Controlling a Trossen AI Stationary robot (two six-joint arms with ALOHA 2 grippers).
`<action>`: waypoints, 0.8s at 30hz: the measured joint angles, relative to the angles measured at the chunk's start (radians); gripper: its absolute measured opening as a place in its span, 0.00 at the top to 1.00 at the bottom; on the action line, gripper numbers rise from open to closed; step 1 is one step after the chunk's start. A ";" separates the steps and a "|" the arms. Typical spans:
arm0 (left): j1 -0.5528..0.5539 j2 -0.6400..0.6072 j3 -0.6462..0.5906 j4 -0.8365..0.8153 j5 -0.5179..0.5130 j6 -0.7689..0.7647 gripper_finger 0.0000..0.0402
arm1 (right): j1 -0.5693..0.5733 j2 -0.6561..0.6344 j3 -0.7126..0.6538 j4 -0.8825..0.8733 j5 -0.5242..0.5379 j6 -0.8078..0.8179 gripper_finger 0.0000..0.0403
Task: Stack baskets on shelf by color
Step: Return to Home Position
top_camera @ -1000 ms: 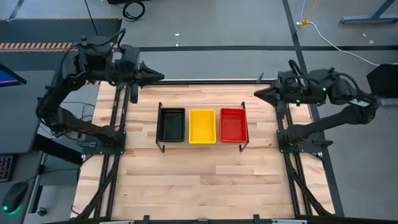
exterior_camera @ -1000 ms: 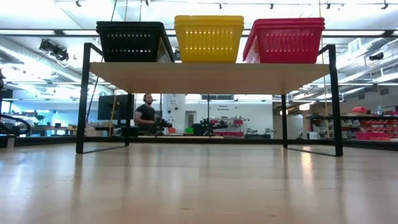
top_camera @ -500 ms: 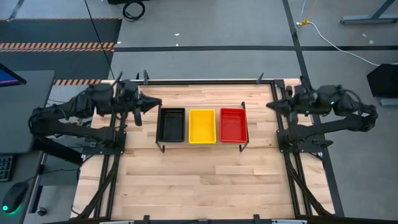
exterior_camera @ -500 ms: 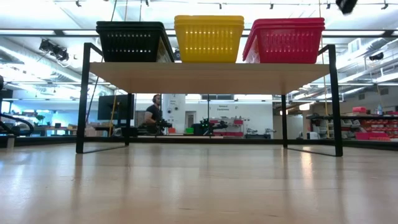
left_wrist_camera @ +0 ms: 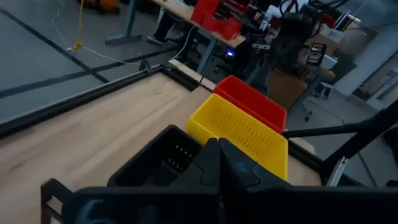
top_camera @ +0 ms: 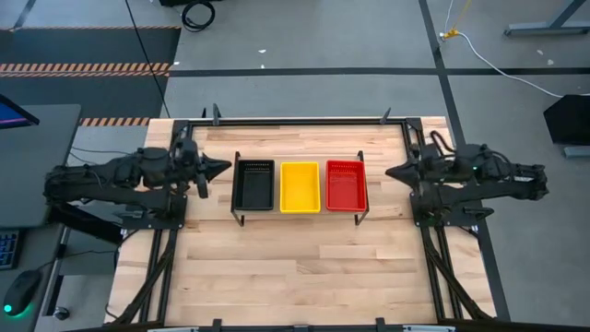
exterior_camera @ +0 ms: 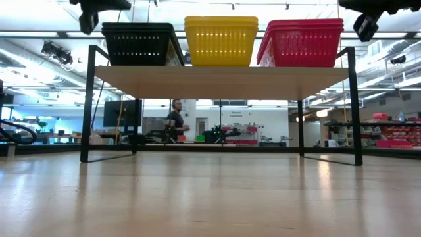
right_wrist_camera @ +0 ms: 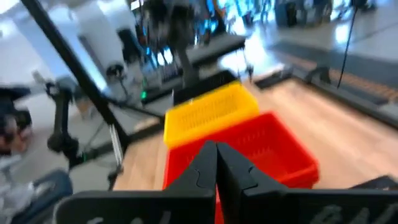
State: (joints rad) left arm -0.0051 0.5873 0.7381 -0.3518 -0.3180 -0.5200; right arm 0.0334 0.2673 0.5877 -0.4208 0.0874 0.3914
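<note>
On the shelf (top_camera: pixel 300 215) stand the baskets side by side: black (top_camera: pixel 253 183) at the left, yellow (top_camera: pixel 300 186) in the middle, red (top_camera: pixel 347 184) at the right. In the low view each colour sits on the wooden top (exterior_camera: pixel 220 80): black (exterior_camera: pixel 140 44), yellow (exterior_camera: pixel 221 41), red (exterior_camera: pixel 301 43). My left gripper (top_camera: pixel 221 167) is shut and empty, just left of the black basket, pointing at it. My right gripper (top_camera: pixel 391 172) is shut and empty, right of the red basket. In the wrist views the shut fingertips (left_wrist_camera: pixel 217 146) (right_wrist_camera: pixel 216 149) point at the baskets.
The wooden tabletop (top_camera: pixel 295 267) lies bare in front of the shelf. A black frame rail (top_camera: pixel 300 121) runs along the far edge, and arm mounts (top_camera: pixel 157 217) (top_camera: pixel 442 212) stand at both sides. A person (exterior_camera: pixel 175 122) stands in the room far behind.
Both arms have sunk from high over the table's far corners and folded back toward their bases. Each shut gripper now lies almost level beside the shelf, the left by the black basket, the right by the red one. The baskets have not moved.
</note>
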 joint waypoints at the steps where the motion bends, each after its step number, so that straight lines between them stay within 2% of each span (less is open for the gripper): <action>1: 0.000 -0.007 -0.016 0.014 0.000 -0.009 1.00 | 0.000 -0.019 -0.007 0.008 0.020 0.000 0.99; 8: -0.011 -0.051 -0.098 0.087 -0.002 -0.038 1.00 | 0.000 -0.189 -0.070 0.061 0.180 0.041 0.99; 13: -0.010 -0.096 -0.180 0.130 -0.008 -0.070 1.00 | 0.000 -0.261 -0.136 0.123 0.167 0.104 0.99; 19: -0.012 -0.119 -0.313 0.372 -0.019 -0.002 1.00 | 0.000 -0.251 -0.187 0.151 0.102 0.104 0.99; 24: -0.024 -0.117 -0.431 0.483 -0.019 0.062 1.00 | 0.000 -0.262 -0.237 0.174 0.097 0.088 0.99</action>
State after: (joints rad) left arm -0.0291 0.4706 0.3075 0.1308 -0.3367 -0.4576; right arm 0.0334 0.0055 0.3505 -0.2469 0.1844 0.4793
